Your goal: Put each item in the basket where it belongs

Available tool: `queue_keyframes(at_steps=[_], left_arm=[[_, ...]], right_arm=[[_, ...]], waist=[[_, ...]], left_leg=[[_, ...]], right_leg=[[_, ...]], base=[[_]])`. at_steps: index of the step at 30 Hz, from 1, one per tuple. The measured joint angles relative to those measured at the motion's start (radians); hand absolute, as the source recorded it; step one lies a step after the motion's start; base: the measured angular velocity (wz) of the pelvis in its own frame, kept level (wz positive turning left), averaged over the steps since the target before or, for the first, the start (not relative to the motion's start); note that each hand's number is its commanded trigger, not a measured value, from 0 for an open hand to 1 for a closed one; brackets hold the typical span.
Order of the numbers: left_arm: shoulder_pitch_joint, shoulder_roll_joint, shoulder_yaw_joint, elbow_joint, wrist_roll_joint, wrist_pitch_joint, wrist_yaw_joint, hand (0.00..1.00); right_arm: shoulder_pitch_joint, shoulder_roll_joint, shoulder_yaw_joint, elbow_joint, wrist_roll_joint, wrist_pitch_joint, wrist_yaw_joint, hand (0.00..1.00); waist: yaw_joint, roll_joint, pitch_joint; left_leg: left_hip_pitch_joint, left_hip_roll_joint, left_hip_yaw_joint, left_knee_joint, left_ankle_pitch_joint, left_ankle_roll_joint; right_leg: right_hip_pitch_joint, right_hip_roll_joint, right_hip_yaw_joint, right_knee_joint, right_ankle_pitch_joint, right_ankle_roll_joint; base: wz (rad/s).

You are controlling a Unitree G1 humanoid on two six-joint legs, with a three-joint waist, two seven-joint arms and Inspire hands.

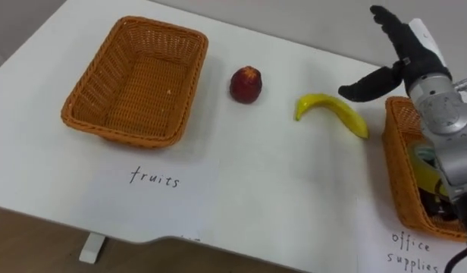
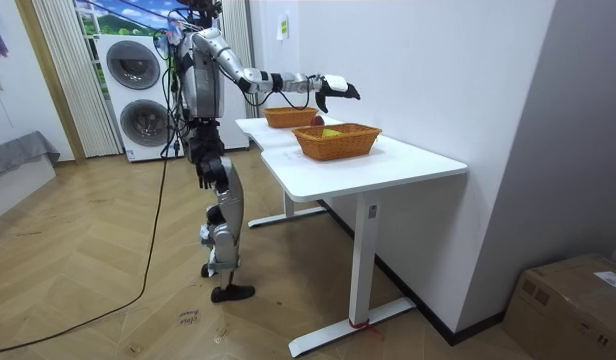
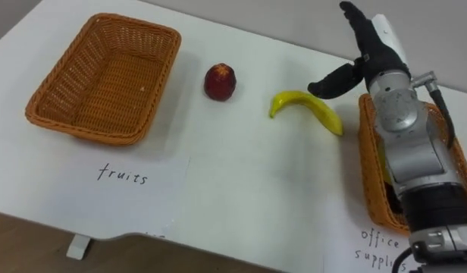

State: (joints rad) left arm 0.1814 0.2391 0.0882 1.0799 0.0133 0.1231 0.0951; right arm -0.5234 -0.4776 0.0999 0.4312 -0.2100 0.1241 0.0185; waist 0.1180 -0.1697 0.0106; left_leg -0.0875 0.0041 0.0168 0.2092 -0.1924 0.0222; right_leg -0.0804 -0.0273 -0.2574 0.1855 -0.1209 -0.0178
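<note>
Yellow banana (image 1: 332, 112) lies on the white bench (image 1: 279, 189). The right hand (image 1: 400, 59) hovers just beyond its right end, with the fingers (image 1: 387, 21) spread wide and holding nothing. The apple (image 1: 246, 83) is left of the banana, and the empty fruit basket (image 1: 89, 95) is farther left. I think the hand should come down over the banana's middle, close along its curve, then lift clear before it goes to that basket.
</note>
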Motion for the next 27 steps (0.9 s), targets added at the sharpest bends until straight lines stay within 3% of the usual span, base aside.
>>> queue_keyframes(at_steps=[5,16,27], left_arm=[[-0.011,0.019,-0.036,0.000,0.000,0.000,0.000,0.00],[-0.033,0.022,-0.079,0.003,-0.004,0.000,0.010,0.00],[-0.071,0.038,-0.135,0.006,-0.015,-0.002,0.024,0.00]], right_arm=[[-0.040,-0.012,0.054,0.077,0.000,-0.002,0.000,0.00],[-0.088,-0.072,0.191,0.188,-0.001,-0.002,0.007,0.00],[-0.089,-0.073,0.259,0.270,-0.070,-0.003,0.007,0.00]], waist=[[0.004,0.000,0.0000],[0.037,-0.006,-0.0007],[0.063,-0.021,0.0009]], left_leg=[[-0.012,0.001,-0.003,0.013,0.000,0.000],[-0.014,0.001,-0.006,0.005,0.001,0.000],[-0.024,0.000,-0.027,0.013,0.001,-0.001]], right_leg=[[-0.009,-0.001,-0.008,0.000,0.001,-0.001],[-0.010,-0.002,-0.021,0.000,0.001,-0.001],[-0.010,-0.002,-0.030,-0.001,0.001,-0.001]], base=[[0.02],[0.00],[0.03]])
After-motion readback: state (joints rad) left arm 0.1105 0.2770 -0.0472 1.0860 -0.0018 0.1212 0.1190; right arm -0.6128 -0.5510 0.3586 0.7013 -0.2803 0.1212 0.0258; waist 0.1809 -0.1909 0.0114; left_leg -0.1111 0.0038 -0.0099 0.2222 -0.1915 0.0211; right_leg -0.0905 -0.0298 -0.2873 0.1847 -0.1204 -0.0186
